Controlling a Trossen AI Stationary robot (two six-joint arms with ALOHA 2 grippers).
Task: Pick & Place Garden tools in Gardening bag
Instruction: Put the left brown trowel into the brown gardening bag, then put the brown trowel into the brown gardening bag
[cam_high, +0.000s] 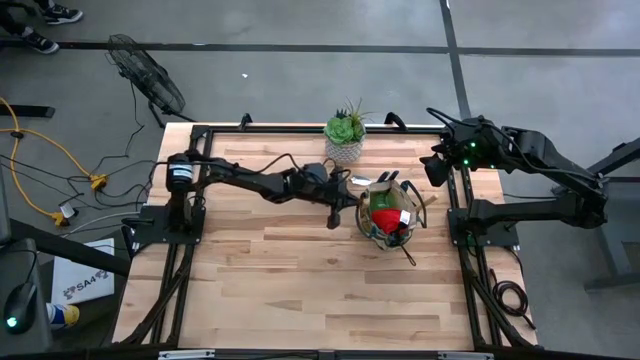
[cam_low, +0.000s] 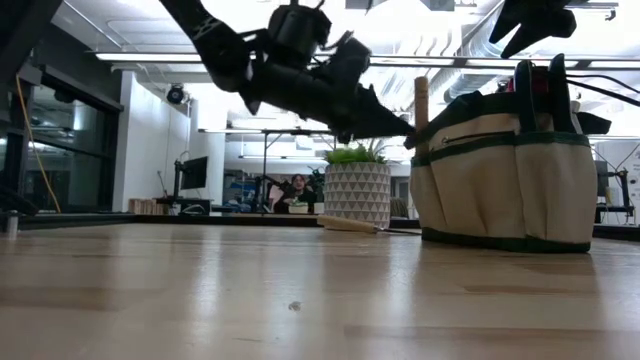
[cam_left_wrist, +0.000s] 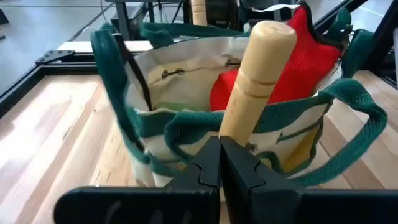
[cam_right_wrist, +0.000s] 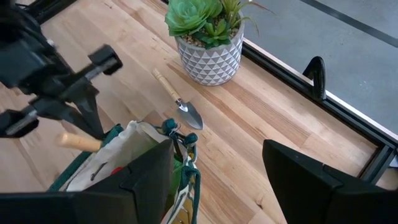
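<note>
My left claw (cam_left_wrist: 219, 163) is clenched shut beside the gardening bag (cam_left_wrist: 186, 124), which holds a wooden-handled tool (cam_left_wrist: 258, 71) and red cloth item (cam_left_wrist: 292, 62). A small trowel (cam_right_wrist: 180, 106) lies on the worktop (cam_high: 260, 270). My right claw (cam_right_wrist: 217, 180) hangs released above.

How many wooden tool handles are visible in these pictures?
2. One handle stands up at the bag's near rim, right by the shut left gripper. One belongs to the trowel lying on the table between plant pot and bag. More may be hidden inside.
</note>
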